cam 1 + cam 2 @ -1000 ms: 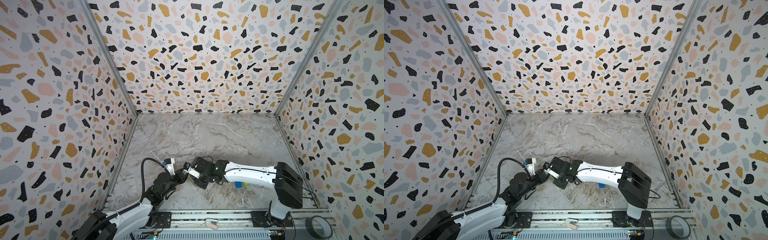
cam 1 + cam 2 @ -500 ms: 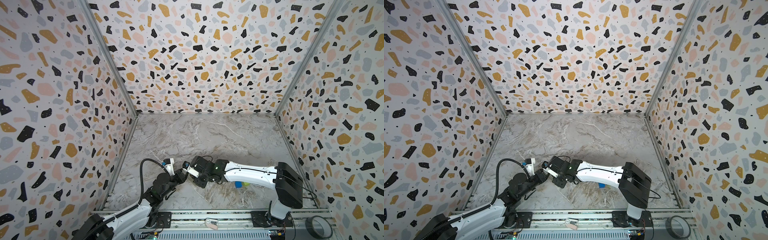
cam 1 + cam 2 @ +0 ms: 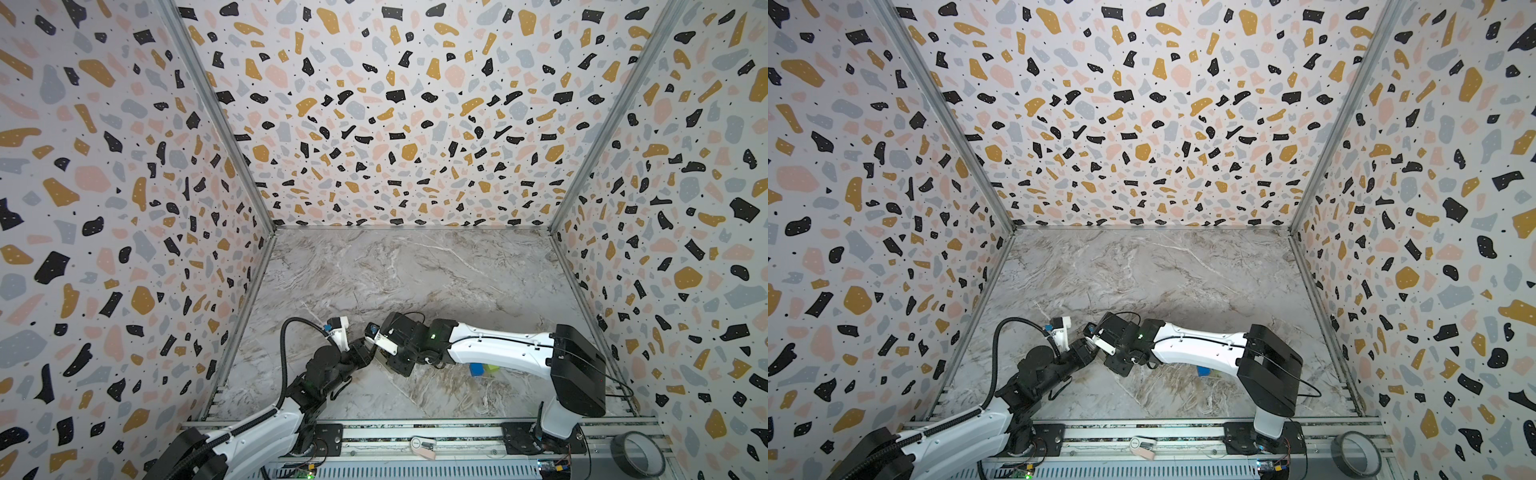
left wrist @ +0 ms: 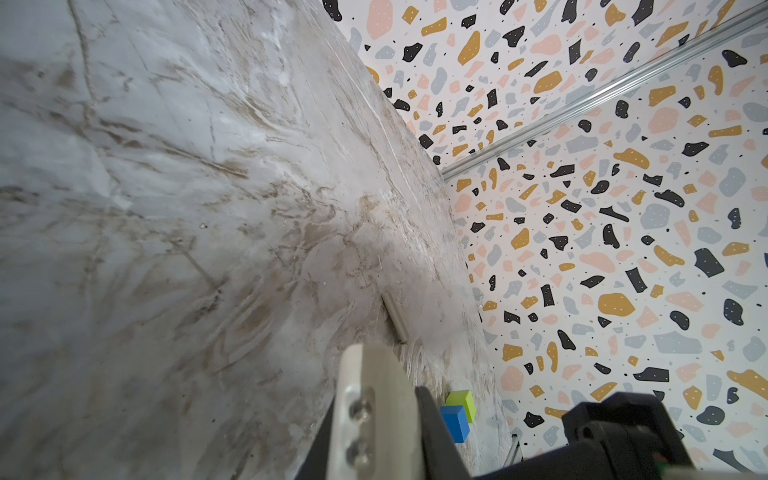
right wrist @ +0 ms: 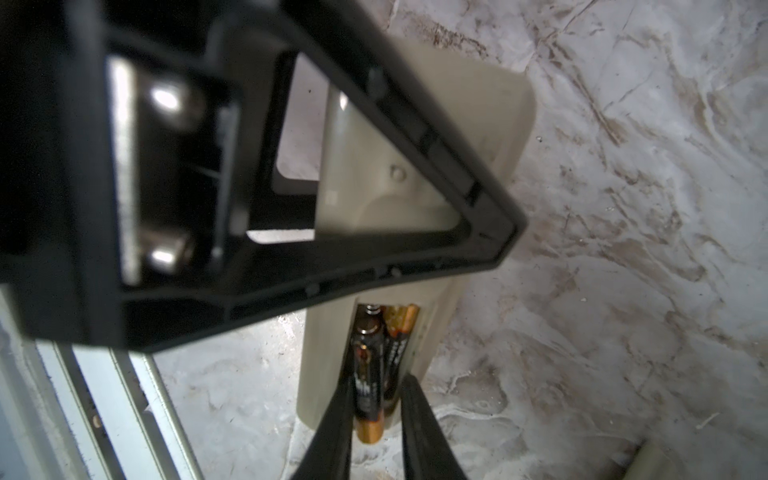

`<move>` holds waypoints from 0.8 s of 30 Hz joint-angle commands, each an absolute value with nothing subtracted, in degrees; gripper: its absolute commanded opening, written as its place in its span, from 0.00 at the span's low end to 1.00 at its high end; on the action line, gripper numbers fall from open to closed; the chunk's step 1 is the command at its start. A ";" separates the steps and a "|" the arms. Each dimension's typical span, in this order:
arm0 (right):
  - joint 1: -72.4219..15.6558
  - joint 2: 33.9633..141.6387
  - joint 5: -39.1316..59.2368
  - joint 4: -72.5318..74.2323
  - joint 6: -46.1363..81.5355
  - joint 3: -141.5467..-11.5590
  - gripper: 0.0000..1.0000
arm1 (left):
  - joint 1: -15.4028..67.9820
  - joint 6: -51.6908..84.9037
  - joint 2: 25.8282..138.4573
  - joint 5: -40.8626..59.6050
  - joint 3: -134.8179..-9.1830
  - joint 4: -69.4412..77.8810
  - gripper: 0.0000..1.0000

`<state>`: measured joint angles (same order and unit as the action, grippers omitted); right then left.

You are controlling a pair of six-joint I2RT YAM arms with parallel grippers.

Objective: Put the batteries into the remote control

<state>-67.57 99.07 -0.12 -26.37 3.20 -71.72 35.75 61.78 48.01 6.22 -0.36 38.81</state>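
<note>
Near the front of the marble table [image 3: 415,274], left of its middle where the two arms meet, the remote control [image 5: 494,124] shows its plain cream back to the right wrist camera; in both top views the two wrists hide it. Its battery recess is open, and the two batteries [image 5: 368,365] lie in it side by side, black with copper ends. One has its copper end reaching past the remote's near edge; the other [image 5: 400,328] sits deeper in, with its copper end the opposite way. The right gripper [image 5: 376,384] straddles the first battery with its jaws parted. One finger [image 5: 334,432] is close against the battery's side and a sliver of space shows at the other finger, so the claw is released and not pinching. The left gripper [image 3: 365,348] is clenched on the remote, and one black triangular finger [image 5: 415,257] crosses the remote's back above the recess. In the left wrist view a cream edge shows between its fingers. Farther right on the table, under the right arm, a blue cube [image 3: 476,369] and a green cube [image 3: 492,368] touch each other. A pale thin rod [image 4: 395,318] lies beyond them. A roll of tape [image 3: 636,454] rests on the front rail at the right.
</note>
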 commanded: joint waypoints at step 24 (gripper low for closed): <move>-68.12 97.24 -0.53 -27.24 3.52 -74.26 0.13 | 36.39 65.27 49.44 8.86 -0.14 49.17 0.00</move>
